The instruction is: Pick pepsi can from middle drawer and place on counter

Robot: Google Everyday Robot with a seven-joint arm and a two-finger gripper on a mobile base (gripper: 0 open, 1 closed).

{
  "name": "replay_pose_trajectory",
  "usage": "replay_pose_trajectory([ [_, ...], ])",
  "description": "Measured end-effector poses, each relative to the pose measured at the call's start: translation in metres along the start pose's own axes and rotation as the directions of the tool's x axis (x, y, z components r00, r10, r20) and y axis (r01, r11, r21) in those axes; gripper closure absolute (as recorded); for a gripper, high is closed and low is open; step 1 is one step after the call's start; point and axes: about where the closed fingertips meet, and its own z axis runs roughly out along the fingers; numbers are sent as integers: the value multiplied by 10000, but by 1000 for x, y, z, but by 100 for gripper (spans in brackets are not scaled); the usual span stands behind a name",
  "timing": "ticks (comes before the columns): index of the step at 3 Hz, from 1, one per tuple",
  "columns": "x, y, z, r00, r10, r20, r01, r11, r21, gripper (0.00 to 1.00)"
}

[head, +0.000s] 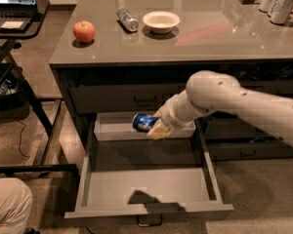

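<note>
My gripper (154, 126) is shut on the pepsi can (143, 122), a dark-blue can held on its side. It hangs above the open middle drawer (146, 184), in front of the long white tray (107, 129) at the drawer's back. The can is clear of the drawer floor and below the edge of the counter (210, 38). My white arm (234, 101) reaches in from the right.
On the counter lie a red apple (84, 31), a silver-grey can on its side (127, 19) and a white bowl (161, 21). Tall pale cans (279, 1) stand at the far right. A black side desk with a laptop (14, 4) stands at the left.
</note>
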Motion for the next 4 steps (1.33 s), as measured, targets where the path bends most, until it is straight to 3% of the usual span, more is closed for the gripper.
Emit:
replay_pose_trajectory([
  [1, -25, -34, -53, 9996, -245, -153, 260, 9937, 1090, 100],
  [2, -44, -66, -95, 9998, -131, -177, 168, 9734, 2285, 100],
  [3, -61, -93, -126, 10000, 14, -42, 0, 9494, 3139, 100],
  [4, -75, -117, -139, 9981, 357, 498, -513, 9316, 3598, 100],
])
